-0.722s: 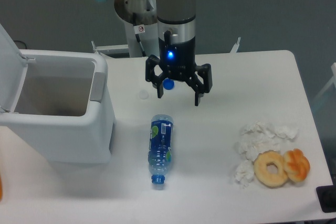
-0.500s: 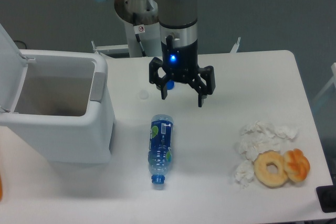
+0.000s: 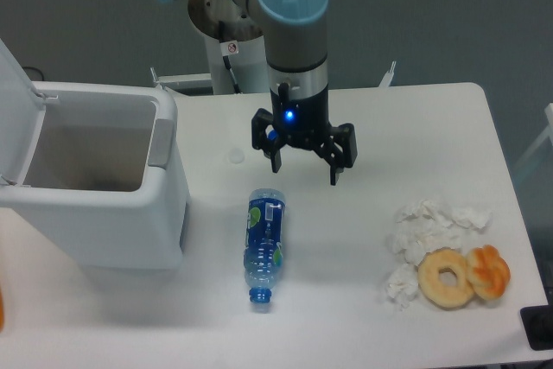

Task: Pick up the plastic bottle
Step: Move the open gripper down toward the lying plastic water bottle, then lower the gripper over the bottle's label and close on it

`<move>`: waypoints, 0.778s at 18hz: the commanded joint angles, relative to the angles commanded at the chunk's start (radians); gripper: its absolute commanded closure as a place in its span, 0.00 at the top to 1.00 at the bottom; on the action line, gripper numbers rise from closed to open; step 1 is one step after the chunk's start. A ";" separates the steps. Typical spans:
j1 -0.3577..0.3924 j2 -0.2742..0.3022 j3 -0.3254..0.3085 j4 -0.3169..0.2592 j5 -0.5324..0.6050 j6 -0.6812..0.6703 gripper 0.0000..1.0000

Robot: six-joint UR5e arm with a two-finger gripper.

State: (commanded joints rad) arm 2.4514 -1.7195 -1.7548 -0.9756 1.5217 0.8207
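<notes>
The plastic bottle (image 3: 263, 246) lies on its side on the white table, clear blue with a blue-and-green label, its blue neck ring pointing toward the front edge. My gripper (image 3: 305, 168) hangs above the table behind and slightly right of the bottle, well apart from it. Its two black fingers are spread wide with nothing between them. A blue light glows on the gripper body.
An open white bin (image 3: 91, 179) stands at the left. Crumpled tissues (image 3: 423, 231), a doughnut (image 3: 447, 277) and an orange pastry (image 3: 489, 271) lie at the front right. A small pale cap (image 3: 236, 156) rests behind the bottle.
The gripper has barely moved, and the small blue cap still shows by its left finger. The bottle has not moved.
</notes>
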 joint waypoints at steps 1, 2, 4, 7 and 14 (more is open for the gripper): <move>-0.008 -0.009 0.000 0.000 0.003 -0.005 1.00; -0.011 -0.017 0.000 -0.002 0.003 -0.009 1.00; -0.026 -0.032 -0.005 -0.003 0.000 -0.046 1.00; -0.049 -0.069 -0.008 -0.005 -0.002 -0.089 1.00; -0.092 -0.196 0.037 0.014 -0.006 -0.233 1.00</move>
State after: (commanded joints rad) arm 2.3593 -1.9158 -1.7182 -0.9619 1.5156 0.5876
